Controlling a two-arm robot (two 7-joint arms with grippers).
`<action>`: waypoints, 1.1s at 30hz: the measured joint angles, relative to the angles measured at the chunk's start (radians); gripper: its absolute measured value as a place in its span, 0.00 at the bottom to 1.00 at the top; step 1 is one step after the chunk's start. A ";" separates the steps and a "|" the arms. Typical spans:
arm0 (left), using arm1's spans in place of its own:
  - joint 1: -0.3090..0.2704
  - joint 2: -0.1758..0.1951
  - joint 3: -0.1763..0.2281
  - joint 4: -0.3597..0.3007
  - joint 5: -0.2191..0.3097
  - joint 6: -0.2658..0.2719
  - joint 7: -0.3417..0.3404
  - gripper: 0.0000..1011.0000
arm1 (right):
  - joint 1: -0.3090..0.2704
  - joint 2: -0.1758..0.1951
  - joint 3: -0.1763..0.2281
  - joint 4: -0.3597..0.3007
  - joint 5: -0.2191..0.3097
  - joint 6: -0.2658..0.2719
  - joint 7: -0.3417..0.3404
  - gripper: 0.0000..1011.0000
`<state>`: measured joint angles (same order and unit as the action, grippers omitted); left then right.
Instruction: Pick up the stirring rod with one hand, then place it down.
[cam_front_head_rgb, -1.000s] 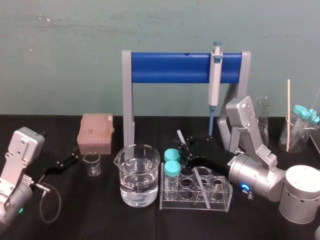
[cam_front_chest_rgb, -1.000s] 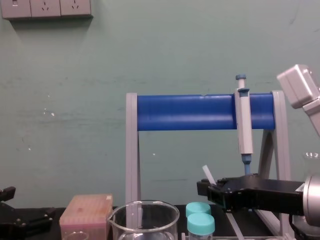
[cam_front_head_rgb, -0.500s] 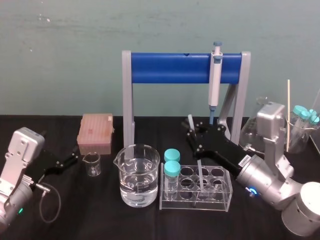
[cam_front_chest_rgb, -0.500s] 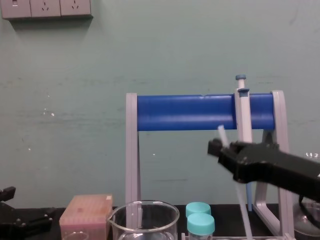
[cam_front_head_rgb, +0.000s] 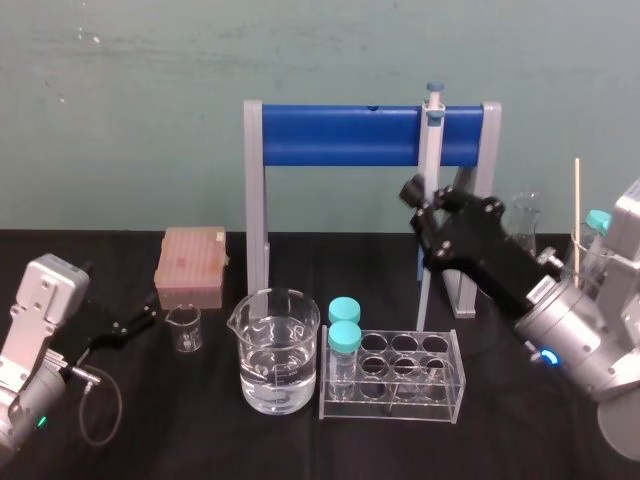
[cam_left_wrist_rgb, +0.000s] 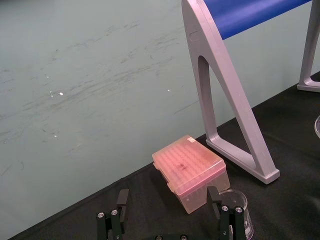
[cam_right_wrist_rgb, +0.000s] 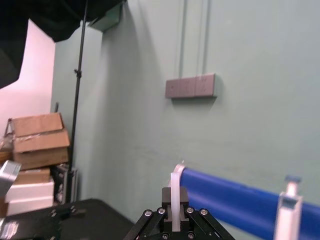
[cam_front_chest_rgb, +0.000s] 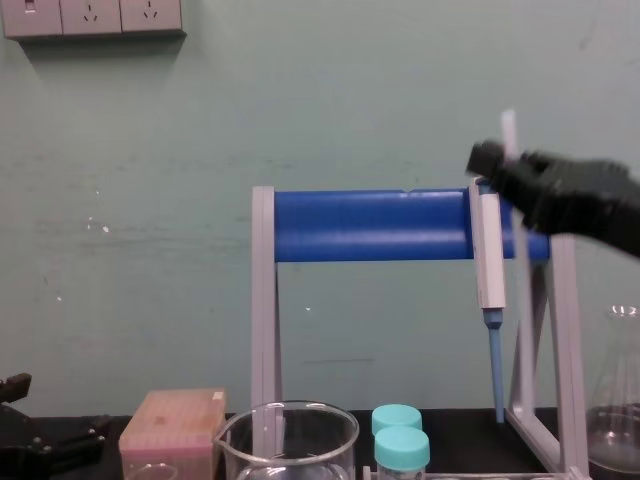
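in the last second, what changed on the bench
The right end effector, shut on the stirring rod throughout, lifted it from just above the tube rack up to the stand's blue bar. The left end effector stayed open by the small beaker; the pipette and rack did not move.

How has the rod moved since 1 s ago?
Yes, up. Chest view: the rod sat below the blue bar; now its top pokes above it, in the right gripper.

Right claw aloft; left claw parked
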<state>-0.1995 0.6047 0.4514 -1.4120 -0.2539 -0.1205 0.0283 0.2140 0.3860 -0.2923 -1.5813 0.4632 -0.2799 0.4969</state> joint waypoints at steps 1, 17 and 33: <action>0.000 0.000 0.000 0.000 0.000 0.000 0.000 0.99 | 0.000 0.001 0.005 -0.005 0.001 0.001 -0.001 0.07; 0.000 0.000 0.000 0.000 0.000 0.000 0.000 0.99 | 0.008 0.020 0.075 -0.039 -0.011 0.016 -0.029 0.07; 0.000 0.000 0.000 0.000 0.000 0.000 0.000 0.99 | -0.002 0.018 0.091 -0.039 -0.012 0.025 -0.029 0.07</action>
<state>-0.1995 0.6047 0.4514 -1.4120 -0.2539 -0.1205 0.0283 0.2116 0.4040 -0.2009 -1.6201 0.4514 -0.2544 0.4681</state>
